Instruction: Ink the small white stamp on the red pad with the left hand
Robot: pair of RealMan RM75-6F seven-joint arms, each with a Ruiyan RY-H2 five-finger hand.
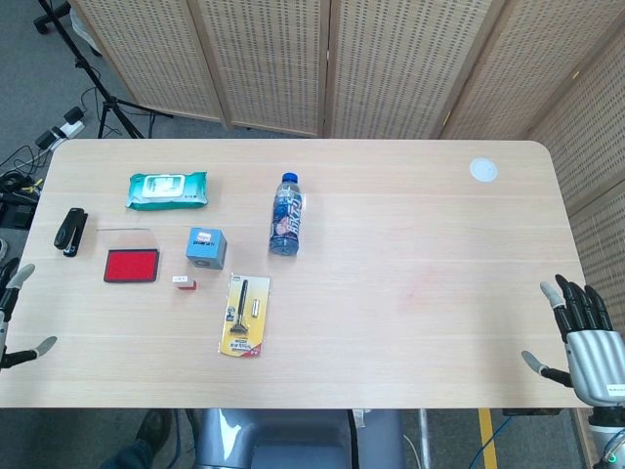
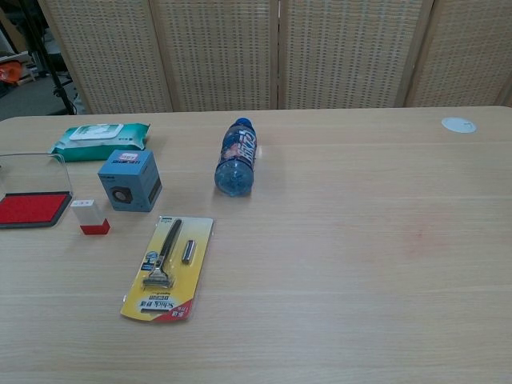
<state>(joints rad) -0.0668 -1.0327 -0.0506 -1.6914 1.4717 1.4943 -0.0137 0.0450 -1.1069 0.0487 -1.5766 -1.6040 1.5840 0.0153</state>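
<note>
The small white stamp (image 1: pixel 184 283) with a red base (image 2: pixel 90 218) stands on the table just right of the red ink pad (image 1: pixel 132 266), whose clear lid is open behind it (image 2: pixel 30 208). My left hand (image 1: pixel 12 318) shows only at the far left edge of the head view, fingers apart and holding nothing, well left of the pad. My right hand (image 1: pixel 584 337) hovers off the table's front right corner, fingers spread and empty. Neither hand appears in the chest view.
A blue cube box (image 1: pixel 206 247) sits right behind the stamp. A razor in yellow packaging (image 1: pixel 244 315) lies in front, a water bottle (image 1: pixel 284 215) lies to the right. Green wipes pack (image 1: pixel 167 190), black stapler (image 1: pixel 70 231) and a white disc (image 1: pixel 482 170) stand further off.
</note>
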